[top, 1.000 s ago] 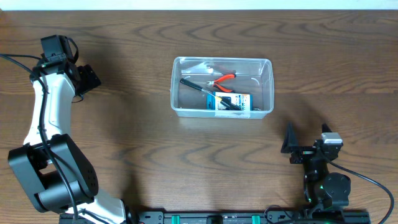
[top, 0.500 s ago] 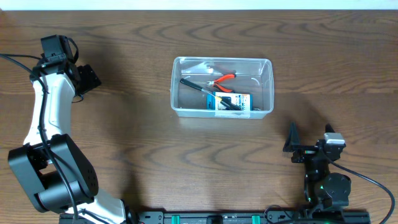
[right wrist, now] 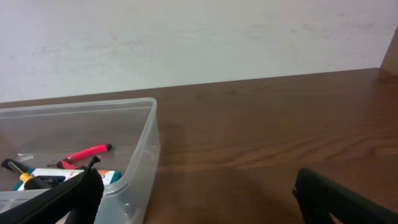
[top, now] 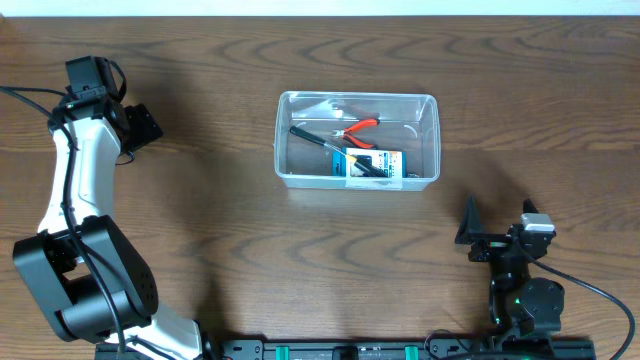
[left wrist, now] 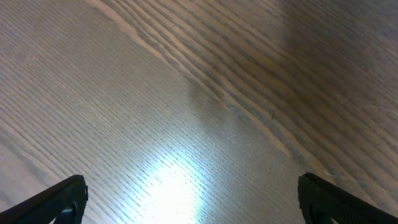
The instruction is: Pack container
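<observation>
Wooden table: container central; right hand near, left hand far, both spread.

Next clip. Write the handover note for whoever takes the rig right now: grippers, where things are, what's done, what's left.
Left gripper: open, empty, over bare table at the far left.
Right gripper: open, empty, near the front right, facing the back of the table.
In the container: red-handled pliers, a black-handled tool, a blue-labelled pack.
Done: these three packed.
Left: nothing loose in view; probably finished.
</observation>
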Robot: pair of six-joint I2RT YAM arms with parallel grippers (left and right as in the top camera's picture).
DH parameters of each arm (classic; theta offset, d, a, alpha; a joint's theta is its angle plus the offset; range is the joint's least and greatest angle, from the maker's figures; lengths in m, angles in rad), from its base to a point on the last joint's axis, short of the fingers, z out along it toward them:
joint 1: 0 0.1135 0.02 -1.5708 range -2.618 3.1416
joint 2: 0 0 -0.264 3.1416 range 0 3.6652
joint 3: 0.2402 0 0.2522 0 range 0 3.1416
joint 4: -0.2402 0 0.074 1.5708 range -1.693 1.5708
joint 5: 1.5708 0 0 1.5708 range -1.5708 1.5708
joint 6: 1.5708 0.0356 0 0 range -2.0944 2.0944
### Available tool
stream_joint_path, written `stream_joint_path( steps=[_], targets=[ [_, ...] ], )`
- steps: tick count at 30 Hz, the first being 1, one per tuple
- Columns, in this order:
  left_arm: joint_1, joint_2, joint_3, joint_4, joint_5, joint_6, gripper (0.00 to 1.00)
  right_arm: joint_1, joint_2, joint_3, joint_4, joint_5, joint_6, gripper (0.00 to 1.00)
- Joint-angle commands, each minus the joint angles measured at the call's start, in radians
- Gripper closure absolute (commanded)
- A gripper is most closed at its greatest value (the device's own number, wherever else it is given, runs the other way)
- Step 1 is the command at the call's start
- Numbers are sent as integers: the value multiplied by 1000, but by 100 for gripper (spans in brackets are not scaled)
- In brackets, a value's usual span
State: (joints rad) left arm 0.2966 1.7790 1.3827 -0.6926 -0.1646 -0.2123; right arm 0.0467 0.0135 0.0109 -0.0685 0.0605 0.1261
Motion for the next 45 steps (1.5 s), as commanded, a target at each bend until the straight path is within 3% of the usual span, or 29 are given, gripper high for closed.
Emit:
stream_joint_path(
  steps=[1, 12, 19, 37, 45],
  targets=[
    [2, 9, 22, -3, -12, -2, 2, -16, -8, -5, 2, 14, 8, 1],
    [-1, 3, 22, -3, -12, -2, 2, -16, -8, -5, 2, 14, 8, 1],
    [-9, -129, 22, -3, -12, -2, 2, -16, -8, -5, 2, 14, 8, 1],
    [-153, -931, 22, -3, -12, -2, 2, -16, -8, -5, 2, 14, 8, 1],
    [-225, -1190, 22, -5, -12, -2, 2, -16, -8, -5, 2, 14, 8, 1]
  ],
)
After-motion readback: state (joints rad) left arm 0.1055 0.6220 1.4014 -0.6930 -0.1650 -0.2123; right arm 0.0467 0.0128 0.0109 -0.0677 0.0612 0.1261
